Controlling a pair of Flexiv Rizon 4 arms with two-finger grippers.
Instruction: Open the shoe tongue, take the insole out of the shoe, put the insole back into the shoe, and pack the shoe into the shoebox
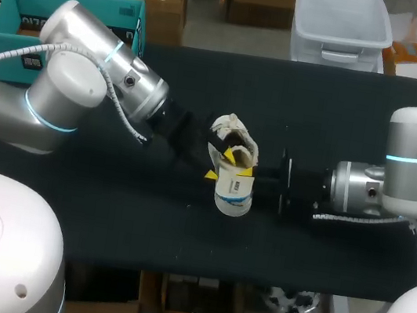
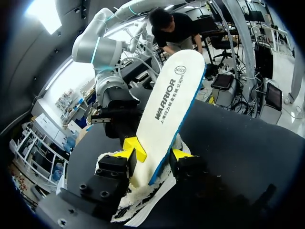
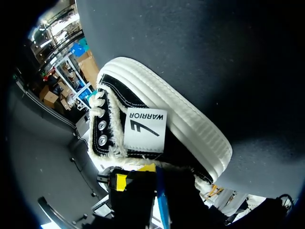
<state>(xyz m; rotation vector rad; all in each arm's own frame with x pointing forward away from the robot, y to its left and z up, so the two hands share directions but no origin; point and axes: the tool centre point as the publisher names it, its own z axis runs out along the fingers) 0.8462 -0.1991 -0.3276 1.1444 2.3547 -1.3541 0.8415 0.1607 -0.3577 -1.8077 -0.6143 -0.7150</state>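
Observation:
A black high-top shoe (image 1: 232, 196) with a white sole and fleecy lining stands upright at mid-table. A white insole (image 2: 169, 105) with a blue edge stands up out of its opening. My left gripper (image 1: 220, 164) comes in from the left. In the left wrist view the insole's lower end stands between that gripper's (image 2: 156, 151) parted yellow tips and leans on one finger (image 2: 134, 147), so it is open. My right gripper (image 1: 249, 175) comes in from the right, shut on the shoe's side wall (image 3: 157, 138) near the collar. Its tips (image 3: 136, 176) are partly hidden.
The black table (image 1: 104, 211) runs wide on both sides of the shoe, and its front edge lies well below it. A teal open box (image 1: 23, 24) stands past the far left corner. A clear plastic bin (image 1: 344, 23) stands behind the far edge.

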